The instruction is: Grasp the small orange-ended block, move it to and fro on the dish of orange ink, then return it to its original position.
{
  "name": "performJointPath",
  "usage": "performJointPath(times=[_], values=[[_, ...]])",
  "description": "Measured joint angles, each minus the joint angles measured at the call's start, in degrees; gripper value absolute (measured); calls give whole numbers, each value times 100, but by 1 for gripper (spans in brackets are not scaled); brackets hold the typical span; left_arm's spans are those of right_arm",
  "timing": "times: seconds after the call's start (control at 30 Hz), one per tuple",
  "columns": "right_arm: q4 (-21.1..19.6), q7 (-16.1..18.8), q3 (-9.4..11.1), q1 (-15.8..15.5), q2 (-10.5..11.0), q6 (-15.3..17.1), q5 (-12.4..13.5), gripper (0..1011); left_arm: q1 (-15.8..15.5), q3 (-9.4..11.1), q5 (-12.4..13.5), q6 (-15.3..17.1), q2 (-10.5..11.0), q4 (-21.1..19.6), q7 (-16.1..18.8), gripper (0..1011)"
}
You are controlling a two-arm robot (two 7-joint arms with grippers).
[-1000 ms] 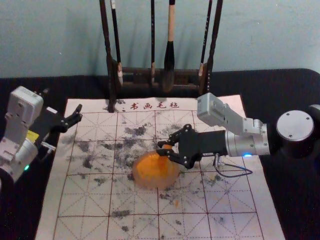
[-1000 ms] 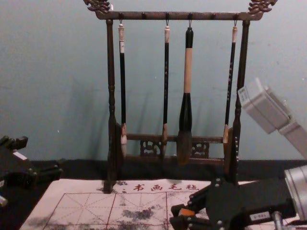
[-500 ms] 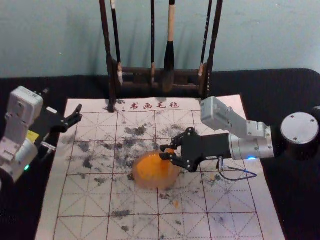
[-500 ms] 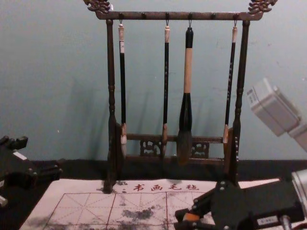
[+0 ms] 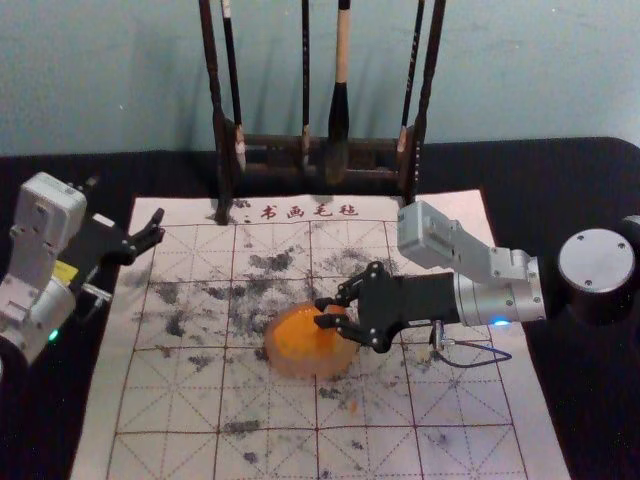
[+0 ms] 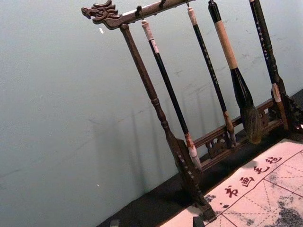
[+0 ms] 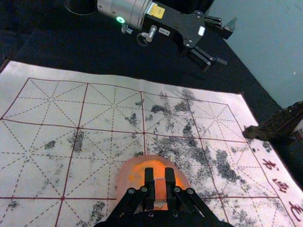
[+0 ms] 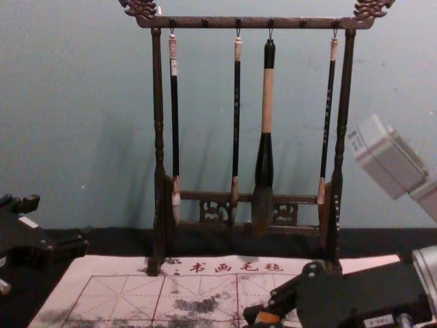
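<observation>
Orange-ended block [image 7: 160, 190] is pinched above the orange ink, though I can't tell whether it touches it. Around it, the dark table [image 5: 600, 400] is the biggest thing, then the wooden stand [image 5: 225, 165] at the back, one foot reaching onto the far edge of the pale, ink-blotted mat [image 5: 150, 400]. Four brushes [image 8: 236, 123] hang from the stand, the thick one second from the right. Left arm is parked off to the left, its gripper [image 5: 158, 228] reaching in at the mat's far left corner, fingers spread wide with nothing between them. Right arm comes in almost level from the right, its gripper [image 5: 321, 312] pointing left over the dish [image 5: 277, 361] and hiding a bit of its right side. Its fingers are closed around the block, one on each side, with the orange ink [image 5: 300, 337] under their tips.
</observation>
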Motion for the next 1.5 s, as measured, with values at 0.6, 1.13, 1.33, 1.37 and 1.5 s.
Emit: performJointPath(times=[0.6,1.13,1.33,1.37,1.5], values=[[142,82,-144,112,-193,-16,6,133,0,0,0,0,0,0,0,1001],[519,156,-239,360,-478,-84,-5,133,0,0,0,0,0,0,0,1001],[707,147,-245,450,-579,-84,-9,133,0,0,0,0,0,0,0,1001],[741,142,-239,464,-596,-69,1,133,0,0,0,0,0,0,0,1001],[801,127,-199,485,-629,19,61,133,0,0,0,0,0,0,0,1001]])
